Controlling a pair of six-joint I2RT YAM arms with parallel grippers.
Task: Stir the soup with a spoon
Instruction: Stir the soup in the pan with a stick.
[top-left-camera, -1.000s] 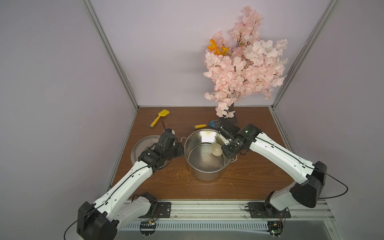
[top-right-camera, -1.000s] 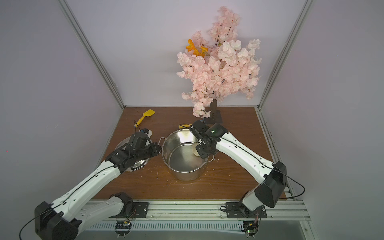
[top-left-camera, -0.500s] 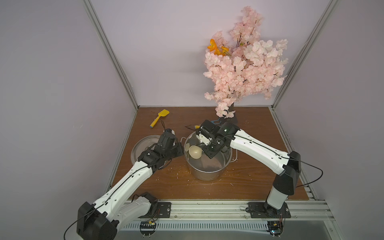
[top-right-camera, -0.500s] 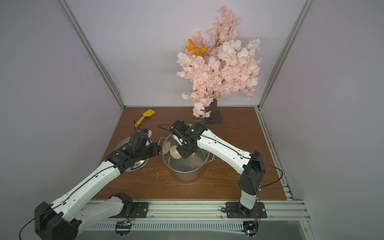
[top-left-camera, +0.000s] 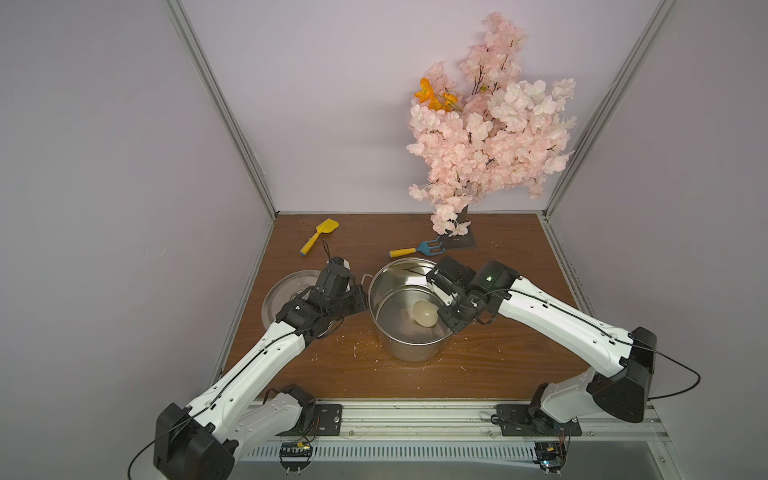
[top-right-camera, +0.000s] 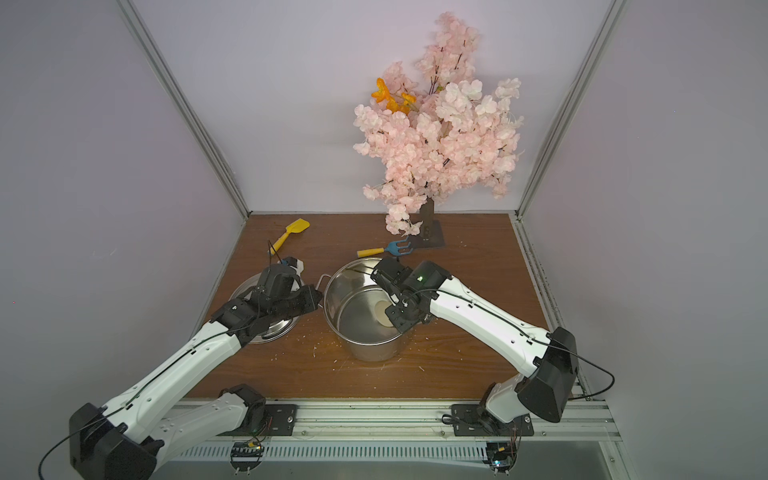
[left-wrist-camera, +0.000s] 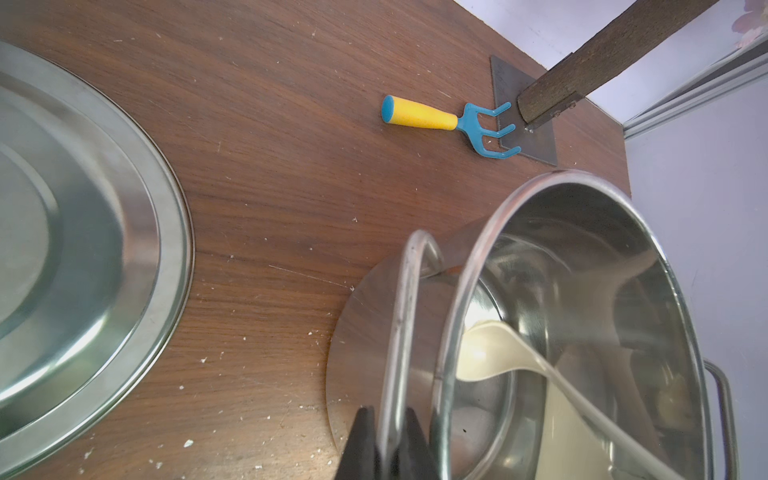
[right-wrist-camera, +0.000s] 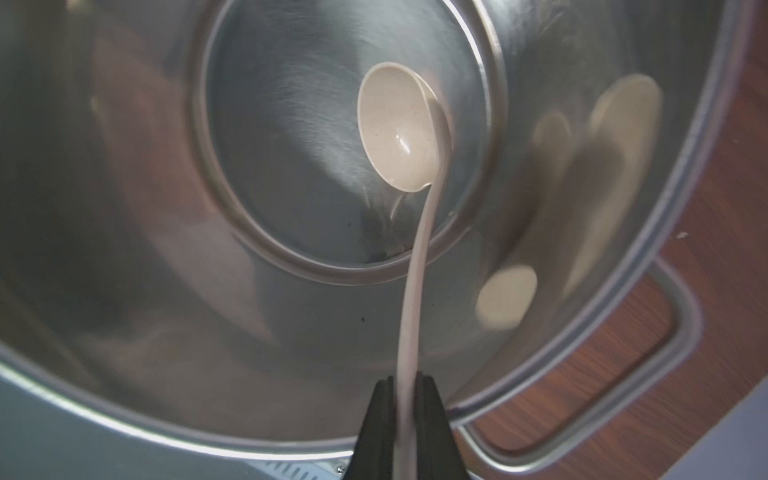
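A brown wooden table fills the floor of a grey-walled booth. At its far edge a pink blossom tree rises from a flat dark base. Two white-and-black arms reach in from the near rail. Between them, about mid-table, stands a steel pot, seen in both top views. A steel lid lies flat on the table to the pot's left, partly under the left arm. The left gripper is closed tight on the wire side handle of the pot, one finger on each side of the wire. The right gripper sits over the pot's right rim. Its jaws are pinched onto the upper stem of the spoon, which slants down inside the pot. The spoon's round bowl is low over the pot's floor, towards the right wall in both top views; whether it touches the metal cannot be told. The pot's inner wall mirrors it in blurred patches. A yellow shovel lies far left on the table, well apart from the pot. A blue rake with a yellow grip lies just behind the pot, its prongs on the edge of the tree's base. Pale crumbs are scattered on the wood before the pot.
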